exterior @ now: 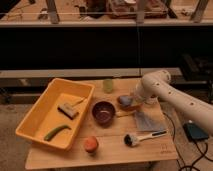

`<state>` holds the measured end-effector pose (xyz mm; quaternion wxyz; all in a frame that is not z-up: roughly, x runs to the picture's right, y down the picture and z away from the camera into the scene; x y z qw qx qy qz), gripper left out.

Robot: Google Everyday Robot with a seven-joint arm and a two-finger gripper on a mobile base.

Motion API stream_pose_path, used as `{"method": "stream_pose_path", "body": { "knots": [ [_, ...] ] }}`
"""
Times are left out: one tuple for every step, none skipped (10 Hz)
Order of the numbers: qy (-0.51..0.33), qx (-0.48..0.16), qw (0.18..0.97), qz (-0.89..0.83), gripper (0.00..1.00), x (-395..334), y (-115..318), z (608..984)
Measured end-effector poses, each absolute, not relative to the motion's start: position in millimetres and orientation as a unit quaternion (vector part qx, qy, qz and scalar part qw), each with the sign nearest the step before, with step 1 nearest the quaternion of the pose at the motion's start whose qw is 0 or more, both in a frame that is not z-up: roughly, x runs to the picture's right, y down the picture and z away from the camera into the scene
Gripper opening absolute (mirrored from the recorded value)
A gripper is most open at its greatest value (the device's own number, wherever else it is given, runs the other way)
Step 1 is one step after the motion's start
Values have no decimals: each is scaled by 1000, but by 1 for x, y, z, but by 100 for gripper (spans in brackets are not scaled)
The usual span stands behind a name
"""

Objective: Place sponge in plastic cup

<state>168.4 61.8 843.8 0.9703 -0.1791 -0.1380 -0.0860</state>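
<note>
Hovering claw at 1 sponge, grip unclear

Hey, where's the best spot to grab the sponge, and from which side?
Probably take the sponge from above, pinching across its narrower width. It is a small soft block near the orange bowl, with the purple bowl close by. Whether the gripper already has hold of it cannot be told.

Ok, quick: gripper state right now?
Gripper: cannot be told. It hangs low at the sponge, to the right of the purple bowl.
</note>
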Motion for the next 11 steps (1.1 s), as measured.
{"method": "stream_pose_path", "body": {
  "knots": [
    [-134,-170,973,-82,2,169,53,846],
    [-131,-163,975,-81,2,169,45,845],
    [-128,-152,977,-80,2,167,27,841],
    [-123,-140,979,-79,2,167,5,834],
    [-120,-129,981,-78,2,167,-14,828],
    [-118,-120,983,-77,2,168,-29,827],
    [-121,-111,983,-79,2,163,-44,828],
    [-128,-106,983,-82,2,154,-51,831],
    [-133,-102,982,-85,2,145,-55,834],
    [-137,-96,982,-90,2,139,-57,834],
    [-142,-88,981,-97,2,128,-65,831]
  ]
}}
